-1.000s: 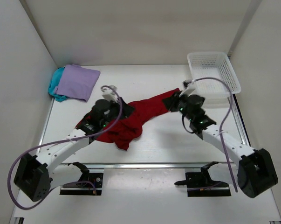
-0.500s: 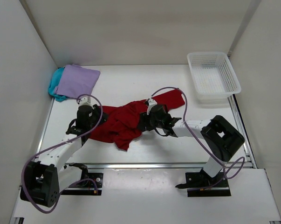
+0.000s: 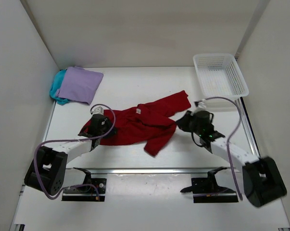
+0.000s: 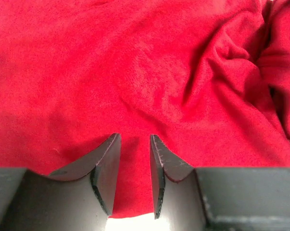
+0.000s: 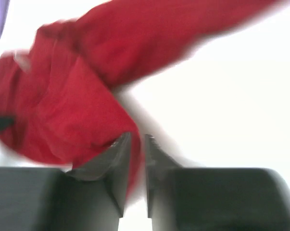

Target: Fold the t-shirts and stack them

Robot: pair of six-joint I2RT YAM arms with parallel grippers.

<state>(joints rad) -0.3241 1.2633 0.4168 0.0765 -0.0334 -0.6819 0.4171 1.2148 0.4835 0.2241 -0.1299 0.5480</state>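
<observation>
Swinging back toward the white mesh basket [image 3: 213,55], the right arm has dragged the red t-shirt [image 3: 140,126] wider than it lay half a second ago. The left arm has folded lower, toward its base. The shirt is rumpled on the desk [image 3: 135,82], across from the basket's near-left corner, with one sleeve reaching almost to it.

The shirt's end farthest from the basket is hidden under the left claw [image 4: 134,137]. Its fingers stand a narrow gap apart over flat red cloth, with nothing visibly pinched. The right wrist view is smeared by motion. The right claw [image 5: 137,137] is almost closed, and a strip of red in the slit suggests it is nipping the shirt's edge.

Well away from the basket, in the opposite back corner, the lavender t-shirt [image 3: 80,84] covers most of the teal t-shirt [image 3: 56,91].
</observation>
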